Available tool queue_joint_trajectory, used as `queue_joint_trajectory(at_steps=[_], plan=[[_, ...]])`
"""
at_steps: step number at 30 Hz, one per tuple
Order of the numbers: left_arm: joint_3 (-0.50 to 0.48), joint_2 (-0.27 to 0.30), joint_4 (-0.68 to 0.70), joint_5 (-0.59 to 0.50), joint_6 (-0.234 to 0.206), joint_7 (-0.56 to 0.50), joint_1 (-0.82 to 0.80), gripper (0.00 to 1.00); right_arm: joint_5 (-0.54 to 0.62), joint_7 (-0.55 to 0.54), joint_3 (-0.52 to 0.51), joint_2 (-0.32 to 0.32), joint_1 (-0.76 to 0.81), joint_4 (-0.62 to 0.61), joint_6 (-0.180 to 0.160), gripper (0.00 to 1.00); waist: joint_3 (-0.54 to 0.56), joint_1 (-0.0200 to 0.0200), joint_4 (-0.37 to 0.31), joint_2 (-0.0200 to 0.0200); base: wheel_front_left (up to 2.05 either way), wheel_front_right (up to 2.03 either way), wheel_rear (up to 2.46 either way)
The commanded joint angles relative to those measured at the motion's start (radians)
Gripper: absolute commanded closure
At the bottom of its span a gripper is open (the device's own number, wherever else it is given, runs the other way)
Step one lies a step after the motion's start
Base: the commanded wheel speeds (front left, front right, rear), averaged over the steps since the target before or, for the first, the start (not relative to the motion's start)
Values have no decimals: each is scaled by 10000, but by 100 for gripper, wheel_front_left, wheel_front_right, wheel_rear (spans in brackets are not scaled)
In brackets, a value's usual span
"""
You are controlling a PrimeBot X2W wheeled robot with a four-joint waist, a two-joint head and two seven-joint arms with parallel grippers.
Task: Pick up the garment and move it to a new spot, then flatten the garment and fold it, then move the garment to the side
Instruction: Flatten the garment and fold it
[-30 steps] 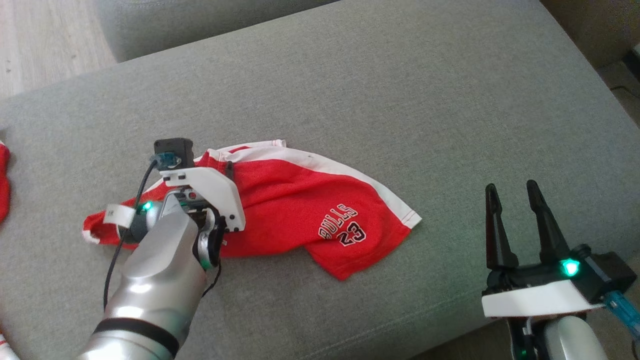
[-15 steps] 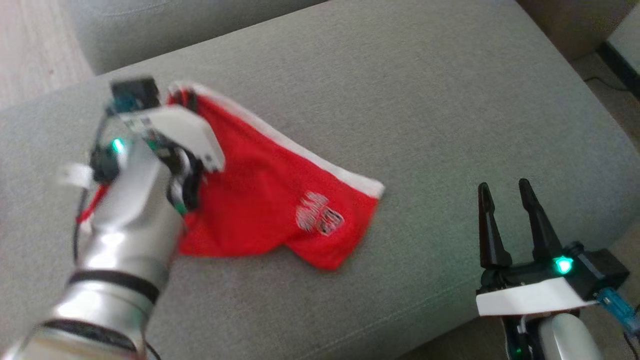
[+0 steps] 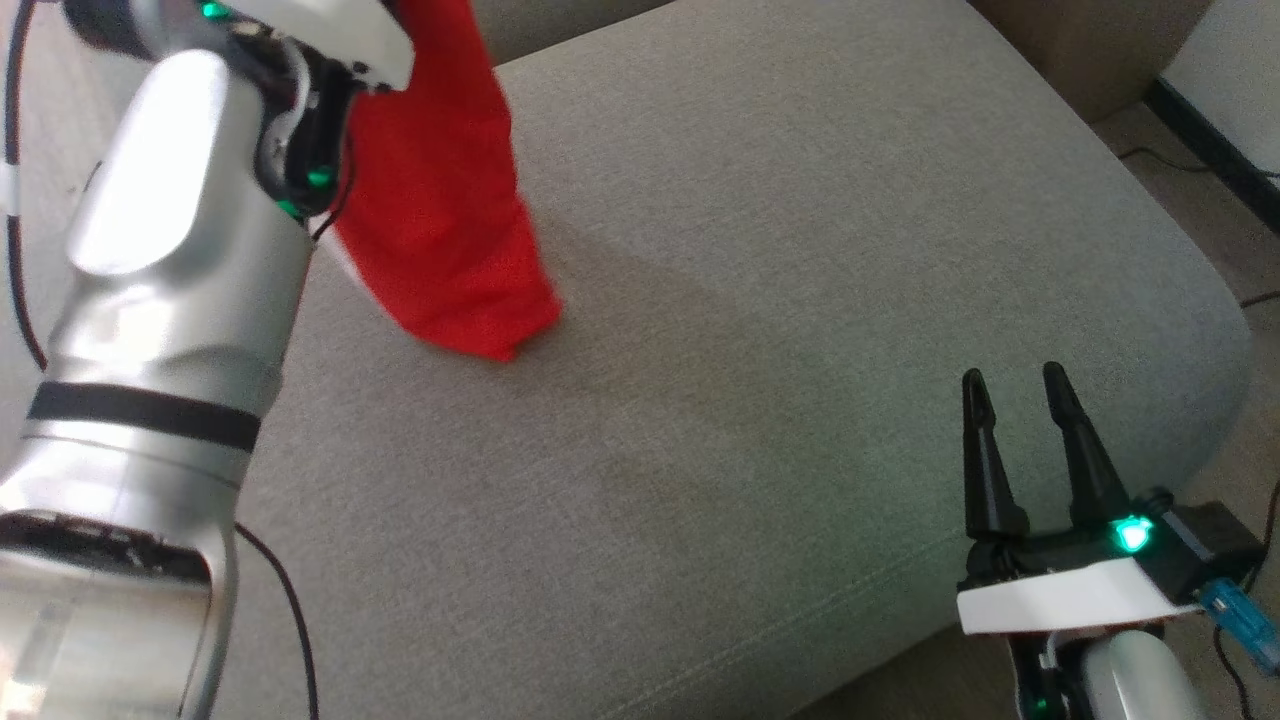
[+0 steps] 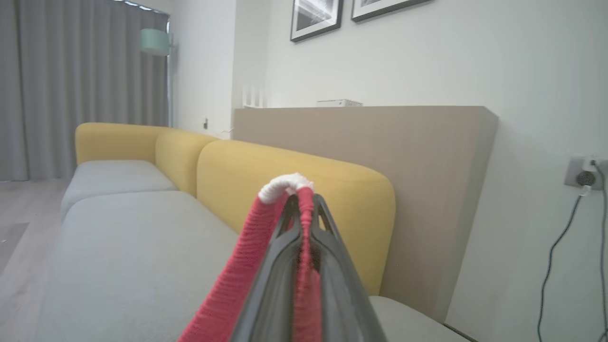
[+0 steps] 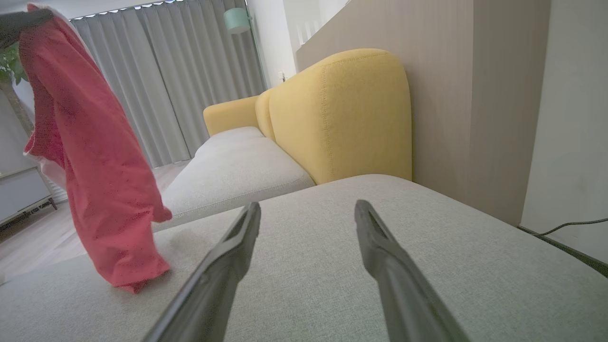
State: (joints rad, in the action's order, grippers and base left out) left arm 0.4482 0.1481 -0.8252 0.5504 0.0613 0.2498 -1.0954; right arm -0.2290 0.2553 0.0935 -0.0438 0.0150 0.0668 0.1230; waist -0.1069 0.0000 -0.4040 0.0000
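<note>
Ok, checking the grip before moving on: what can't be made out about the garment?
Head view: garment top cut off by the upper edge; arm hides its left side.
Left wrist view: below the left gripper, the cloth leaves the bottom edge.
Right wrist view: whether its tip touches the cushion.

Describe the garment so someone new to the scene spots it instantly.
Start at the wide grey sofa seat with yellow backrests. Over its left part the left pincer is shut on a white-trimmed edge, and the garment hangs from it, tip near the cushion. Against grey and yellow, it alone is bright red.
</note>
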Motion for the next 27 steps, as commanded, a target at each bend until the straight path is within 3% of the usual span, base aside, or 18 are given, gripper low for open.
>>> queue_joint_trajectory(at_steps=[1,5,10,14,16,20,21,27], plan=[[-115,277,752,-140,227,108,-334,100,-67,65,156,-64,-85,-340,77,0,-31,0,119,0,0,0,0],[218,-141,1989,-168,536,116,715,100,-115,65,71,-64,-91,-354,77,0,-22,0,378,0,0,0,0],[1815,-662,3131,487,678,-56,3260,100,-172,65,39,-64,-8,-371,77,0,4,0,780,0,0,0,0],[2779,-660,3560,903,687,-412,5030,100,-199,65,3,-64,6,-368,77,0,41,0,966,0,0,0,0],[3173,-397,3657,905,667,-561,6034,100,-222,65,-50,-64,29,-378,77,0,68,0,1098,0,0,0,0],[3283,242,3818,941,46,-611,7614,100,-194,65,-195,-64,168,-391,77,0,162,0,1418,0,0,0,0],[3097,599,3925,939,-407,-526,8121,100,-172,65,-261,-64,243,-400,77,0,197,0,1601,0,0,0,0],[2458,1593,4210,582,-1846,-188,9083,100,-128,65,-211,-64,367,-412,77,0,332,0,2058,0,0,0,0]])
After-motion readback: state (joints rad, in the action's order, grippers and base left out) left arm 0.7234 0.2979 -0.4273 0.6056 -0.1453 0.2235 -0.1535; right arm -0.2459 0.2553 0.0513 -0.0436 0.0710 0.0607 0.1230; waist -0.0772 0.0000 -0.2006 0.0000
